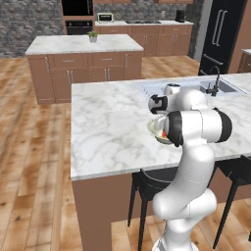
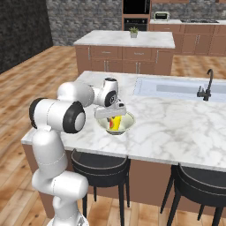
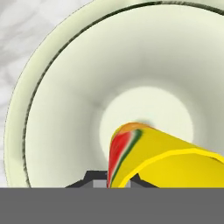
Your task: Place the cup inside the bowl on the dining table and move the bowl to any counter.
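cup in the bowl
the end effector [image 2: 115, 120] was clamped on the yellow cup [image 3: 168, 164], holding it tilted inside the cream bowl [image 3: 65, 113] on the marble bench [image 2: 172, 119].

Gripper [image 2: 114, 118] shut, pointing down

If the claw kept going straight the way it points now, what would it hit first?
Probably the floor of the wide cream-white bowl, directly below the claw, which is shut on the small yellow cup; the remaining gap is unclear.
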{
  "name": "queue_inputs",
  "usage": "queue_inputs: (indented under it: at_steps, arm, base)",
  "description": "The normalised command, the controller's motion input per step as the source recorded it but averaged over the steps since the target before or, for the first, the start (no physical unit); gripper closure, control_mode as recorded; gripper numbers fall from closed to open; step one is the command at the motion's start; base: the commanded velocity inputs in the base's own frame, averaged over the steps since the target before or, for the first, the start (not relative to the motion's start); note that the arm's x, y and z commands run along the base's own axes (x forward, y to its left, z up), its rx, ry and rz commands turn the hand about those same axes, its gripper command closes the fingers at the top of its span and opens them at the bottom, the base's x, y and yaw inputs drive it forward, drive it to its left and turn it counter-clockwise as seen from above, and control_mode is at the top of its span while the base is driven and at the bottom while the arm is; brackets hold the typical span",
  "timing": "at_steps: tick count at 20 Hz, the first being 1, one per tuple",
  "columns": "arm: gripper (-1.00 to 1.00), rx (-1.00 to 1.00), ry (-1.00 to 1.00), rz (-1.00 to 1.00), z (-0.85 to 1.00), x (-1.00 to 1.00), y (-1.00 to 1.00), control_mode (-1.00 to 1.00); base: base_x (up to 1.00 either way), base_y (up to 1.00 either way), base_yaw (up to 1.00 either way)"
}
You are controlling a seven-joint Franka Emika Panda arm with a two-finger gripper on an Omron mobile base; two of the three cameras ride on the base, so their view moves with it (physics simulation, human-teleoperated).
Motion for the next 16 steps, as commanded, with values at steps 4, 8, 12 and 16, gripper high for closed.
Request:
queue_inputs:
  at_steps: [4,8,12,16]
  arm:
    - [-1.0,0.0,0.0,0.0,-0.07,0.0,0.0,-1.0]
    - [-1.0,0.0,0.0,0.0,0.0,0.0,0.0,-1.0]
    - [-1.0,0.0,0.03,0.0,0.1,0.0,0.0,-1.0]
    - [-1.0,0.0,0.0,0.0,0.4,-0.06,0.0,-1.0]
  base:
    - [0.0,0.0,0.0]
    - [0.0,0.0,0.0]
    - [0.0,0.0,0.0]
    - [0.0,0.0,0.0]
